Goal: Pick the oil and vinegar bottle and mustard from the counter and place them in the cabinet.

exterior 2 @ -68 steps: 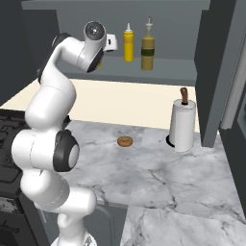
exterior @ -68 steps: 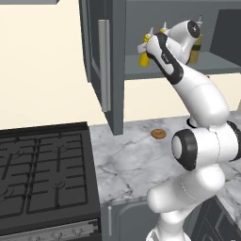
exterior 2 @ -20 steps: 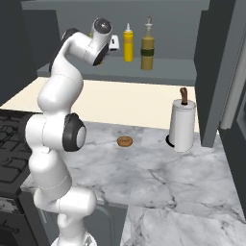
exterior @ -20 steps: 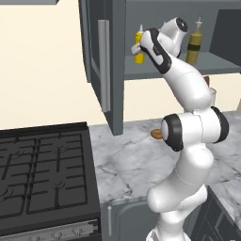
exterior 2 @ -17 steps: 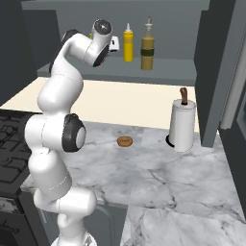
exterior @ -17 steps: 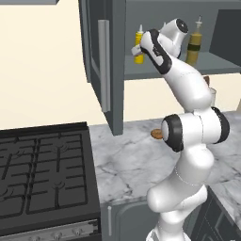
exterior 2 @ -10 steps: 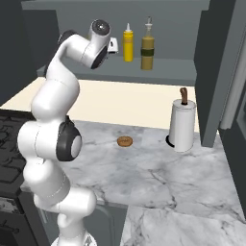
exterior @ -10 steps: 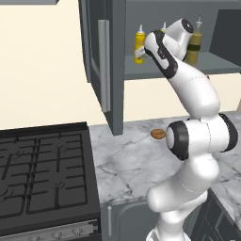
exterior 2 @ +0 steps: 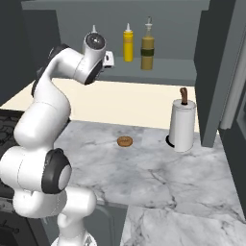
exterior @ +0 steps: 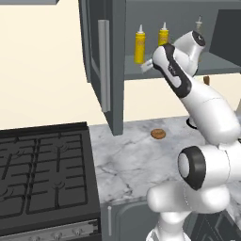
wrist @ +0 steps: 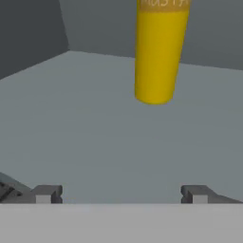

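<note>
Two alike yellow squeeze bottles stand upright on the shelf of the dark grey cabinet [exterior: 141, 75]. The left one is the mustard [exterior: 139, 44] [wrist: 159, 52], and the other yellow bottle [exterior: 163, 35] [exterior 2: 128, 44] stands further in. My gripper [exterior: 147, 67] [exterior 2: 109, 58] [wrist: 121, 194] hangs open just before the shelf edge, a short way back from the mustard, with nothing between its fingers. The olive-brown oil and vinegar bottle [exterior 2: 147, 45] stands on the same shelf to the right; the arm hides most of it in the left base view. The marble counter [exterior 2: 158, 182] lies below.
The cabinet door [exterior: 106, 61] with its long silver handle stands open to the left of the arm. A black gas stove [exterior: 42, 179] is at the left. On the counter are a small brown round thing [exterior 2: 124, 141] and a paper towel roll [exterior 2: 182, 126].
The hand has drawn back and down from the mustard, which stays upright on the shelf. The other bottles have not moved.
</note>
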Available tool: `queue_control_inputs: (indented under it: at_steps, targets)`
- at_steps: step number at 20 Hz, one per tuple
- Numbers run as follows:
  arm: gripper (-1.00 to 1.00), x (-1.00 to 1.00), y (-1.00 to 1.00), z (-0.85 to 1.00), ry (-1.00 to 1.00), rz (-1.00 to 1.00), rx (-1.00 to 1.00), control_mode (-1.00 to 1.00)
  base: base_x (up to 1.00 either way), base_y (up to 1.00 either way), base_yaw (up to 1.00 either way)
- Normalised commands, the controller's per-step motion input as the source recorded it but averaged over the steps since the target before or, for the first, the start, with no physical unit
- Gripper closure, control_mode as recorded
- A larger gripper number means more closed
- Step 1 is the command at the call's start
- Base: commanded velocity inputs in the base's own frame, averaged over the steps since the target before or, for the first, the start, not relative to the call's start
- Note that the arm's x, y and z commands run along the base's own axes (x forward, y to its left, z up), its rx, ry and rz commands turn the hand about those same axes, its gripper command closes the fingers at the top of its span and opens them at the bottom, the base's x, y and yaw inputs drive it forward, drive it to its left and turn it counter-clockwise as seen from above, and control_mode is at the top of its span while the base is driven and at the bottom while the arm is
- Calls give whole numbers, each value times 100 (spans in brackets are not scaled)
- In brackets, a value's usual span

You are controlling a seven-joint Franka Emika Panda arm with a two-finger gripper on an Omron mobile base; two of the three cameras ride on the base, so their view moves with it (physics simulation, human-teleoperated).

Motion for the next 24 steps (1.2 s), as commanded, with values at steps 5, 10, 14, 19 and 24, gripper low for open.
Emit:
queue_control_inputs:
  at_steps: [5, 10, 14, 19, 24]
  targets:
    - [-100, -54, 6, -82, 0, 0, -4, -100, 0, 0, 0]
    - [-100, -40, 5, -90, 3, 0, -5, -100, 0, 0, 0]
    - [-100, -66, 0, -42, 0, 0, -5, -100, 0, 0, 0]
    - [-100, -67, 0, -27, 0, 0, -1, -100, 0, 0, 0]
    - [-100, -72, 0, -30, 0, 0, 0, -100, 0, 0, 0]
